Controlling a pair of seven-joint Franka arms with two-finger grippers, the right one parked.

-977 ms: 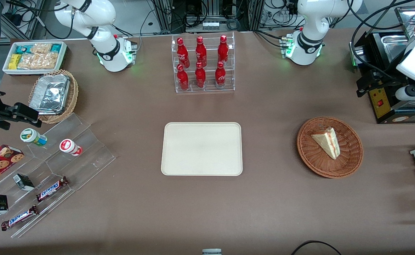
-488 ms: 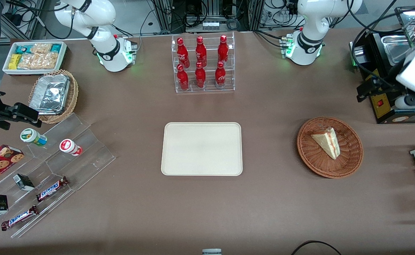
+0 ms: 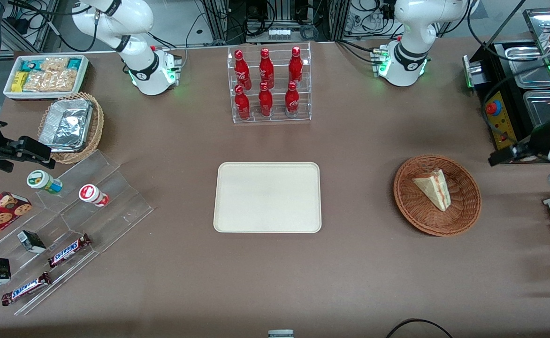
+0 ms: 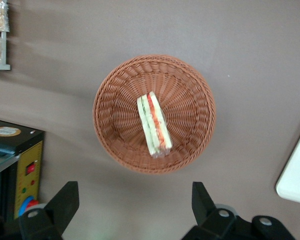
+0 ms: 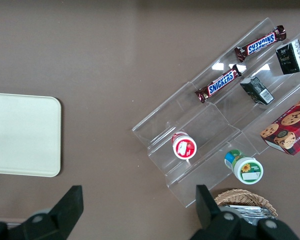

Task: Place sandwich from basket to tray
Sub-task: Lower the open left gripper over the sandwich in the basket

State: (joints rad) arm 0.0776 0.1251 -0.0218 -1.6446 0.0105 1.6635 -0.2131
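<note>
Wrist view: the hand (image 4: pixel 132 200) is hovering with fingers wide apart (holding nothing) above the desk, just outside the basket (image 4: pixel 110 85), where the sandwich (image 4: pixel 154 125) is lying, long axis pointing toward the hand.

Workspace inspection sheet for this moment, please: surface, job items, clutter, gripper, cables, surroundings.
Surface: brown table, flat.
Job's things: sandwich lies in the basket; tray bare, toward the parked arm's end from the basket.
Clutter: rack of red bottles; acrylic steps with snack bars; foil containers in a tan basket; white bin of packets.
Gripper: left gripper open, above the table beside the basket, holding nothing.
Cables: black cable at the table edge nearest the camera.
Surroundings: black machine with yellow panel.
</note>
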